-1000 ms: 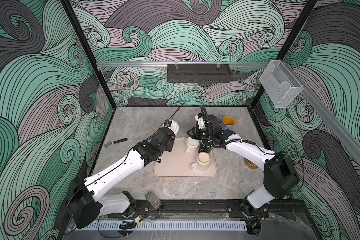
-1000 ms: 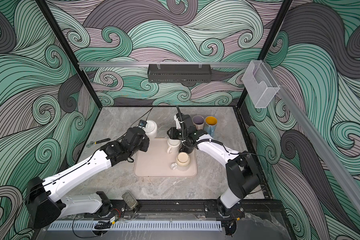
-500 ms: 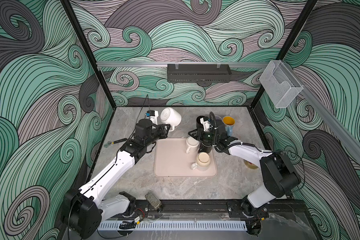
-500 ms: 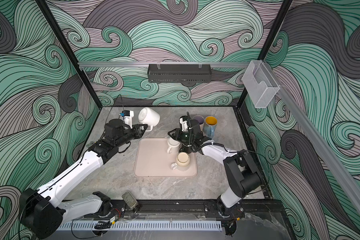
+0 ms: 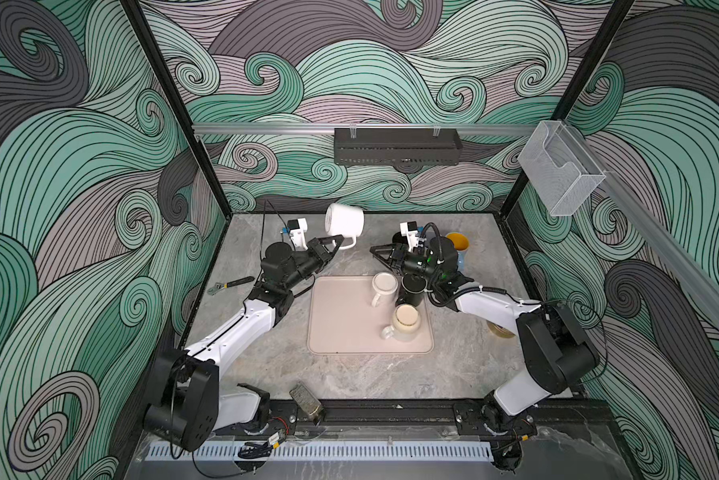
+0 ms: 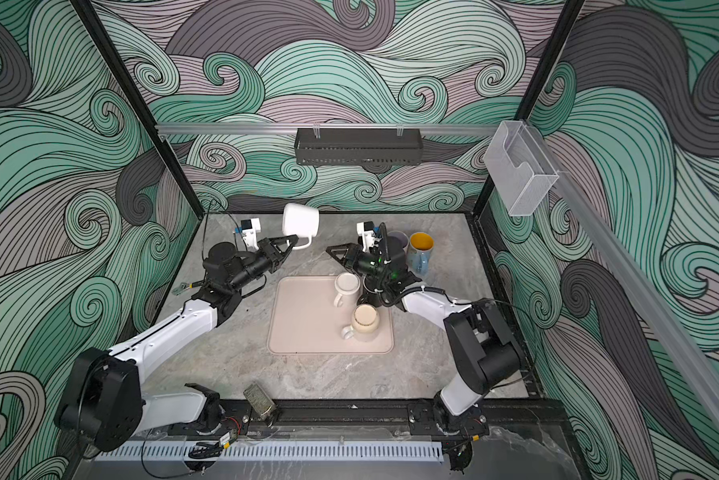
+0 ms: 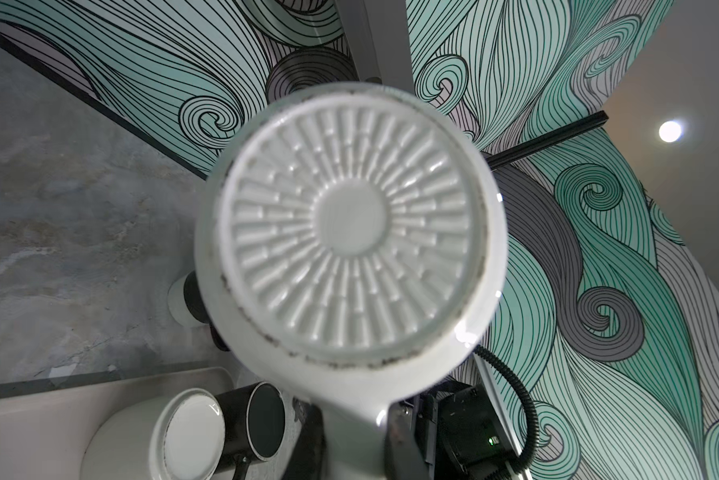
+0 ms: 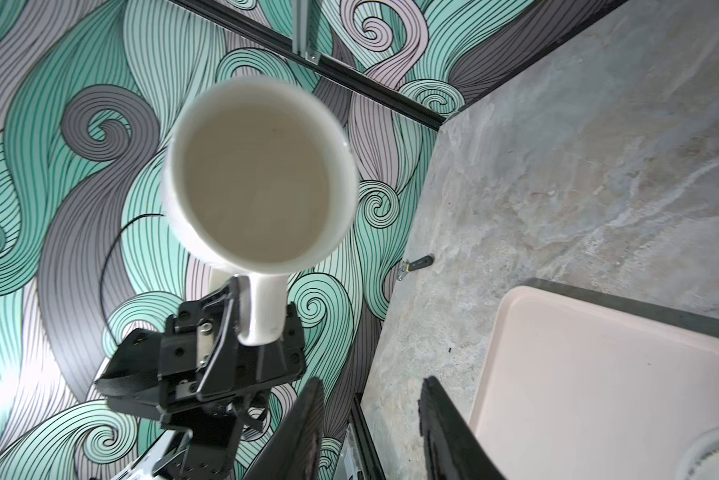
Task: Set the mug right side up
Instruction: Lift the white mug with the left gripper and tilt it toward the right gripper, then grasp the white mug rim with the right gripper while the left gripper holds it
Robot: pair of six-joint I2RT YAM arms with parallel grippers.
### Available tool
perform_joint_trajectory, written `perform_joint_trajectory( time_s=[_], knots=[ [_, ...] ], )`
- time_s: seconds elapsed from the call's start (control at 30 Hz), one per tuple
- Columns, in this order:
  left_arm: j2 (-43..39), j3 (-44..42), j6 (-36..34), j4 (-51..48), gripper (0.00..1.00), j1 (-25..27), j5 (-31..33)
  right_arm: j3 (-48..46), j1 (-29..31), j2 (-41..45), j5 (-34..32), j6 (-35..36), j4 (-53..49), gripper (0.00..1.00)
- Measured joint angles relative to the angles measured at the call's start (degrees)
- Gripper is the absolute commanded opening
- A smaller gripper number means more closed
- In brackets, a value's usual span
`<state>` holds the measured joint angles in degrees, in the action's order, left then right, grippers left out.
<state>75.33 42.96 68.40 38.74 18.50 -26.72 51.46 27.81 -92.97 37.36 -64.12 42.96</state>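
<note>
White mug: the glossy white ceramic mug (image 5: 344,220) (image 6: 300,220) is hanging in the air on its side above the rear of the table, behind the back left corner of the tray and touching neither.
Mug orientation: its ribbed round base (image 7: 349,249) is facing the left wrist camera, its open mouth (image 8: 262,174) is facing the right wrist camera, and its handle is pointing down.
Left gripper: the black left gripper (image 5: 336,242) (image 6: 292,239) (image 8: 241,299) is pinching the mug's handle from below, jaws pressed against the loop, and is carrying the whole mug.
Right gripper: the black right gripper (image 5: 373,251) (image 6: 330,250) (image 8: 372,382) is hovering above the table just behind the tray, aiming at the mug's mouth, with its jaws spread and nothing between them.
Tray: the pale pink rounded square tray (image 5: 341,328) (image 6: 304,324) is lying flat at the middle of the table.
On the tray: a white mug (image 5: 384,284), a black mug (image 5: 412,291) and a cream mug (image 5: 405,320) are standing mouth down along its right side, close together.
Behind the right arm: a blue mug with a yellow inside (image 5: 457,245) (image 6: 421,247) is standing upright near the back wall.
Table: the grey marble-patterned table (image 5: 266,365) is bearing everything.
Wrench: a small black-handled adjustable wrench (image 5: 231,284) is lying near the table's left edge, well apart from the tray.
</note>
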Motion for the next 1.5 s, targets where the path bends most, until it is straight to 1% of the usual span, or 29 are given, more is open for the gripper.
perform_joint_trajectory(
  time_s=[0.1,0.27,0.43,0.77,0.97,1.33,1.4,1.5],
  knots=[
    [3.63,-0.02,3.98,5.25,0.00,0.00,-2.03,-0.02,0.26,-1.46,1.01,-3.06,4.79,0.41],
    [5.55,0.00,6.67,7.74,0.00,0.00,-4.26,-0.02,0.61,-2.93,2.14,-6.80,10.34,0.45],
    [5.55,0.22,6.62,8.48,0.00,0.09,-5.40,0.02,1.18,-3.48,2.69,-8.09,12.50,0.47],
    [5.55,0.44,4.66,7.80,0.00,2.49,-5.55,1.90,1.84,-4.83,3.23,-9.22,13.79,0.48],
    [5.55,0.44,3.80,7.30,0.00,3.72,-5.55,2.32,1.86,-4.87,3.08,-9.68,13.77,0.36],
    [5.53,0.55,2.56,7.08,0.00,6.08,-3.85,2.86,2.01,-5.11,2.89,-9.86,13.46,0.32],
    [5.46,0.55,2.56,7.13,0.00,6.23,-3.34,3.02,2.01,-5.11,2.86,-9.88,13.40,0.31],
    [5.46,0.55,2.51,7.10,0.00,6.64,-2.51,3.06,2.01,-5.11,2.86,-9.99,13.53,0.25]
  ],
)
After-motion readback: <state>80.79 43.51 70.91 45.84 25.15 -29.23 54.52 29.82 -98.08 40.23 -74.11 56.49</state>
